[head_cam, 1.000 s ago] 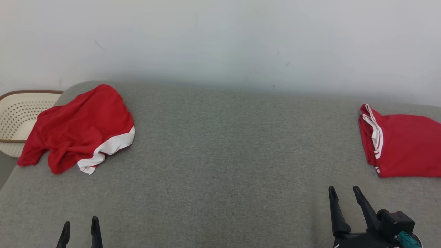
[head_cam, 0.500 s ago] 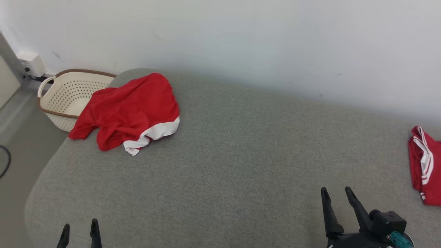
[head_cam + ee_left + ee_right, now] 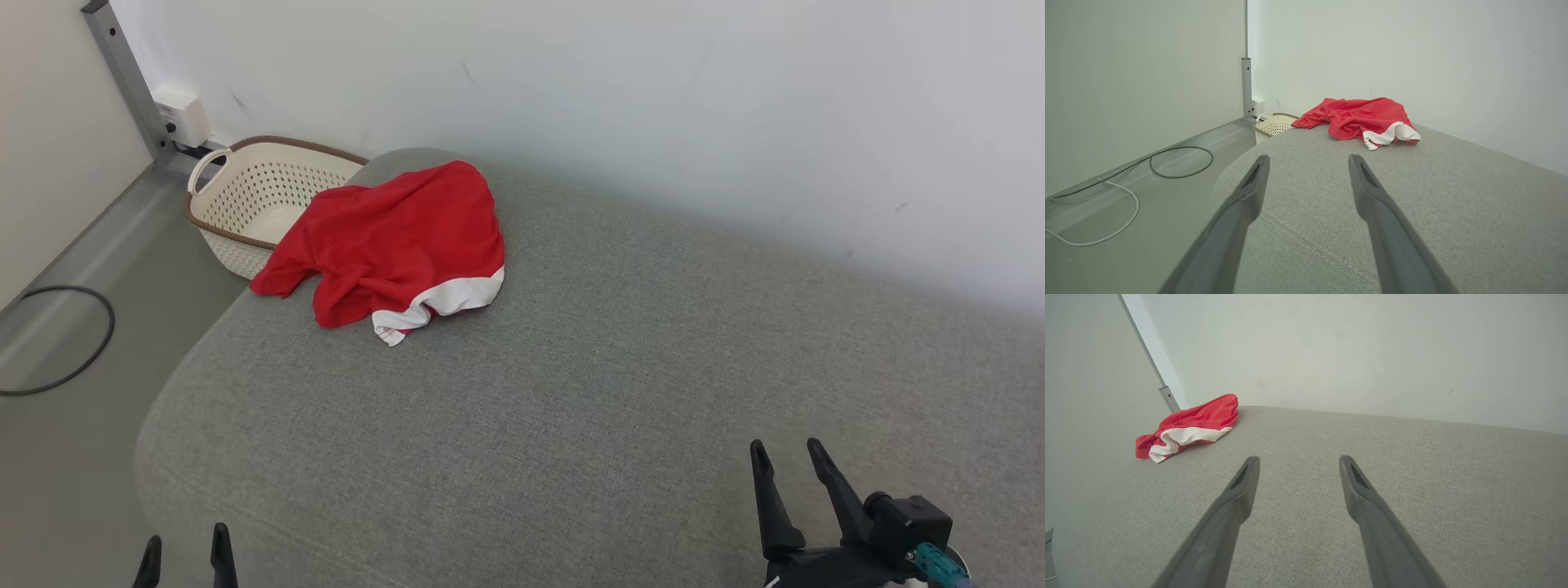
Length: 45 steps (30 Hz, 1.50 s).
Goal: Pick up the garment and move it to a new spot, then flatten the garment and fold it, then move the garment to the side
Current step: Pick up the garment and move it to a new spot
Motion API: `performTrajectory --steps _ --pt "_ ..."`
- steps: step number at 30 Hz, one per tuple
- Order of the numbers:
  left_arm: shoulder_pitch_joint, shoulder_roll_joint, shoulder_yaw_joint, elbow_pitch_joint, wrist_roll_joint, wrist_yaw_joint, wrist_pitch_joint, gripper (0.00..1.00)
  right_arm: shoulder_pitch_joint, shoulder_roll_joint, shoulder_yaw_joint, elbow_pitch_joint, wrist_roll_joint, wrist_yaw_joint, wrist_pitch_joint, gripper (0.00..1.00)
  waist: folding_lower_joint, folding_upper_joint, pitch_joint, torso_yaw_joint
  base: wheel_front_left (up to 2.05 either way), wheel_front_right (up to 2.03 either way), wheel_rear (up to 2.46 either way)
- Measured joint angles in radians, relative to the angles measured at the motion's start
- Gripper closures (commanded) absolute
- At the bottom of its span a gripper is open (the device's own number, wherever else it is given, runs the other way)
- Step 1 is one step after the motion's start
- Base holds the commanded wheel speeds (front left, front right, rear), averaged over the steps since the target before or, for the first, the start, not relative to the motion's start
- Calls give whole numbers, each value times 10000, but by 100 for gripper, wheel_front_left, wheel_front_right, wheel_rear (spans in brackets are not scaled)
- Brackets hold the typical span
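— Both grippers are spread wide and empty. My left gripper sits at the near left edge of the grey cushion. My right gripper hangs over bare fabric at the lower right. Nothing's held or touched.

— ok so where's the garment?

— The red garment has a white band and is crumpled in a heap at the cushion's far left corner, well apart from both grippers. In my left wrist view it's ahead of the fingers, slightly to the right. One red flap spills over the cushion's edge toward the cream basket, which sits on the floor just beside that corner. Can't tell if the cloth touches the rim.

— why wide fingers if you're nowhere near it?

— My guess is a bunched heap is a fat target. Spread fingers can drop over a fold and pinch without fiddling. As far as I can judge, the pick-up hasn't started yet, so this is just the reach. The left arm is on the heap's side and probably leads.

— anything sketchy?

— That overhang. Tug it the wrong way and the whole thing could slide off into the basket, or onto the floor by the black cable. The wall's right behind it too, so there's not much room past the heap.
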Motion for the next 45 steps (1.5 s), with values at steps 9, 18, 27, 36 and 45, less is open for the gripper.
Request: performTrajectory --steps 9,18,27,36,45 --pt "-12 2 13 -10 -29 -54 0 0 -119 -13 130 105 6 0 -27 0 0 2 113 153 0 0 0" --pt "-1094 393 2 67 -199 -364 0 0 -266 -71 242 98 27 0 -40 0 0 2 257 -189 0 0 0" --pt "-3322 1202 136 506 -600 -709 462 0 -688 -148 407 -79 -23 0 -4 0 0 2 656 -878 0 0 0" --pt "-5630 2034 178 1235 -1338 -1047 1072 0 -1248 -222 418 -249 -169 0 17 0 1 2 1430 -1729 0 0 0" --pt "-7381 3018 240 2815 -1557 -1154 1350 0 -1939 -167 474 -362 -240 0 -12 0 3 2 2319 -2770 0 0 0"
